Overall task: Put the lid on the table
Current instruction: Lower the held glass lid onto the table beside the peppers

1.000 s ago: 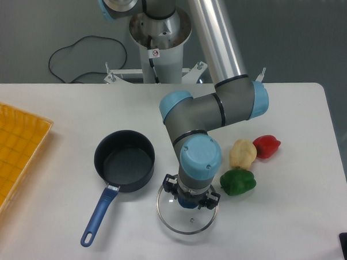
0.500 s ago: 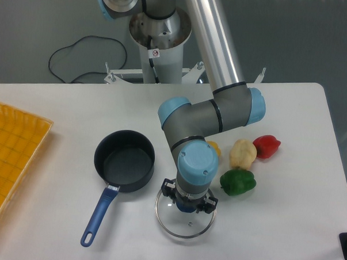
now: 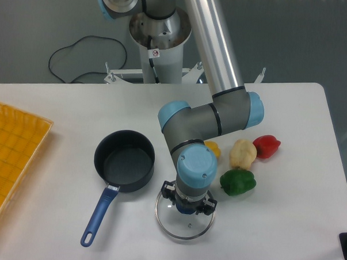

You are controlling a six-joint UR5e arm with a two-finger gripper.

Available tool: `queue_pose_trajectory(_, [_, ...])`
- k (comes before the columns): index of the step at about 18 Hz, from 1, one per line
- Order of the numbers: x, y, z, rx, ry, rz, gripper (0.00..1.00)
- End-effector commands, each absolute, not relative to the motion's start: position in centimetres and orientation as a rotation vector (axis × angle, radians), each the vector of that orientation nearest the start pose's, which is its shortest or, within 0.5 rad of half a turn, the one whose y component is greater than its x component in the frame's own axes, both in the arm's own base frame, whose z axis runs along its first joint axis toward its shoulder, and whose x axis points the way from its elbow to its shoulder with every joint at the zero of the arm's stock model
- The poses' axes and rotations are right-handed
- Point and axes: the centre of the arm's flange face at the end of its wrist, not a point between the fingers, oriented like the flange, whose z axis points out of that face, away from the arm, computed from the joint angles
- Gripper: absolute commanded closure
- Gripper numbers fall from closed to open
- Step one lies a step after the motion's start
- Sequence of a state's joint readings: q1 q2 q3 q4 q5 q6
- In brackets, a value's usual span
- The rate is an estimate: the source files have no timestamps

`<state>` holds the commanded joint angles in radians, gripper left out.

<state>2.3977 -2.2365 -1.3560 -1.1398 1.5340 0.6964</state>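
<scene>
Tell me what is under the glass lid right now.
Through the lid only white table shows, no other object. Whether its rim touches the surface is unclear. The end effector and wrist cover the blue knob and the lid's upper part.

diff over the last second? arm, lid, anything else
The gripper, still over the knob of the lid, shifted slightly left and toward the camera, and the lid went with it by a small amount. The wrist swinging aside uncovered a yellow item next to the potato. No release visible. The saucepan, green pepper, red pepper and yellow tray stayed put.
</scene>
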Motion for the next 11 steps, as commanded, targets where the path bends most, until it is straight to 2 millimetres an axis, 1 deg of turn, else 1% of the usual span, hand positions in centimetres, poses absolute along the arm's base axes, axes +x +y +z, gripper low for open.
queue_pose_trajectory(11, [-43.2,58.51,22.15,-3.12,-0.202,-0.055,0.48])
